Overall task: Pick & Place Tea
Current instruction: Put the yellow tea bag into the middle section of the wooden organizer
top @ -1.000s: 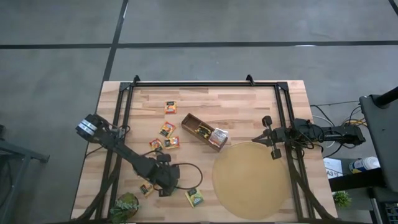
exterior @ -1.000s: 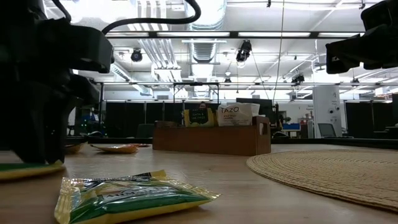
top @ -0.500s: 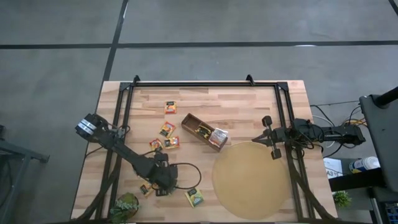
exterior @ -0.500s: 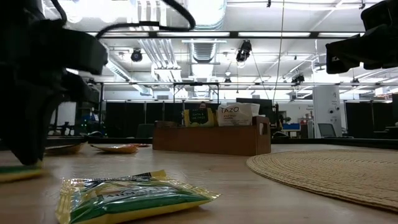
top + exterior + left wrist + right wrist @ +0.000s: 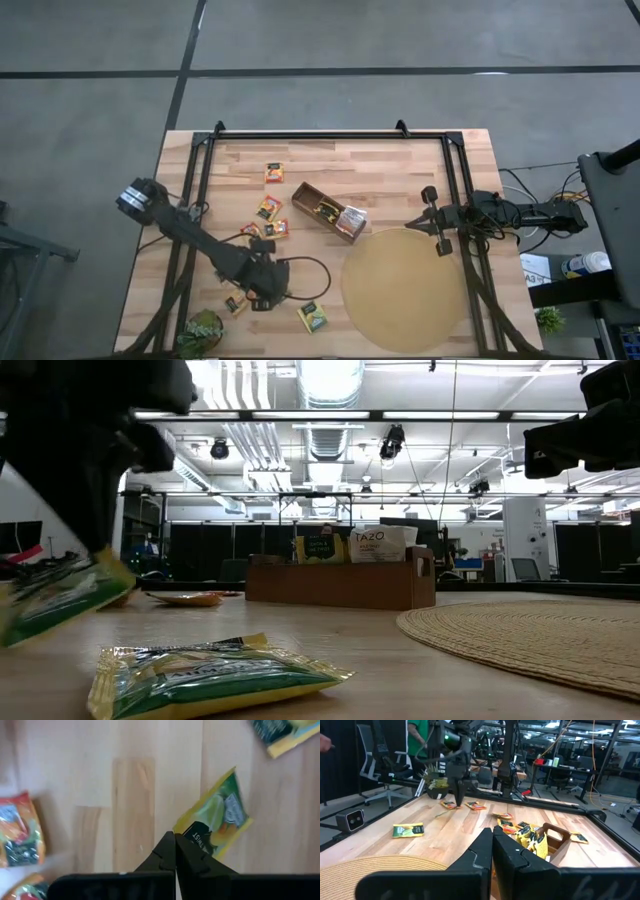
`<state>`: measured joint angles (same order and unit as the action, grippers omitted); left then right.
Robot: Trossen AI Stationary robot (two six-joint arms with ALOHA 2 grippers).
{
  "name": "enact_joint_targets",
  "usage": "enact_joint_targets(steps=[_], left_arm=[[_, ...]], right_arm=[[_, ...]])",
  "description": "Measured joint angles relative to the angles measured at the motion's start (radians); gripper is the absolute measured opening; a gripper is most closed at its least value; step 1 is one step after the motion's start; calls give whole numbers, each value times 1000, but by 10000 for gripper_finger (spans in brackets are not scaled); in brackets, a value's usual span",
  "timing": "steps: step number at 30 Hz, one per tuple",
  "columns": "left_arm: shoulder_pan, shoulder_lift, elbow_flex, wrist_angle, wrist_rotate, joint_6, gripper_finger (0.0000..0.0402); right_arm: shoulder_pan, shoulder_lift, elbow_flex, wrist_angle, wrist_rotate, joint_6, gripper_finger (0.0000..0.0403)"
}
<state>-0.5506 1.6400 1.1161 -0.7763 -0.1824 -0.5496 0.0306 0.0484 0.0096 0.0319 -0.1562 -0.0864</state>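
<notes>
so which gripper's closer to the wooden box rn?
Right. Right gripper waits shut just past the wooden box's end; left gripper, shut on a green sachet, is farther off.

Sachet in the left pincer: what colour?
Green and yellow sachet, clearest in the left wrist view.

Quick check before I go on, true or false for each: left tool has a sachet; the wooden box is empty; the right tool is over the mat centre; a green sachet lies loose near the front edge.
1. The left tool is shut on a green-yellow flat tea sachet. True.
2. The brown oblong wooden box is empty. False: sachets stand in it.
3. The right tool hovers over the centre of the big round tan mat. False: it waits at the mat's far edge.
4. Another green sachet lies loose near the table's front edge. True.
</notes>
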Motion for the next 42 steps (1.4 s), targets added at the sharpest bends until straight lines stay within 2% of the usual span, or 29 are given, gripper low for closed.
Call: enact_joint_targets(steps=[21,42], left_arm=[[74,-6,164,-117,-70,228,0],[237,-8,288,-177,-80,483,0]], right_arm=[[0,0,0,0,0,0,8],[0,0,0,0,0,0,8]])
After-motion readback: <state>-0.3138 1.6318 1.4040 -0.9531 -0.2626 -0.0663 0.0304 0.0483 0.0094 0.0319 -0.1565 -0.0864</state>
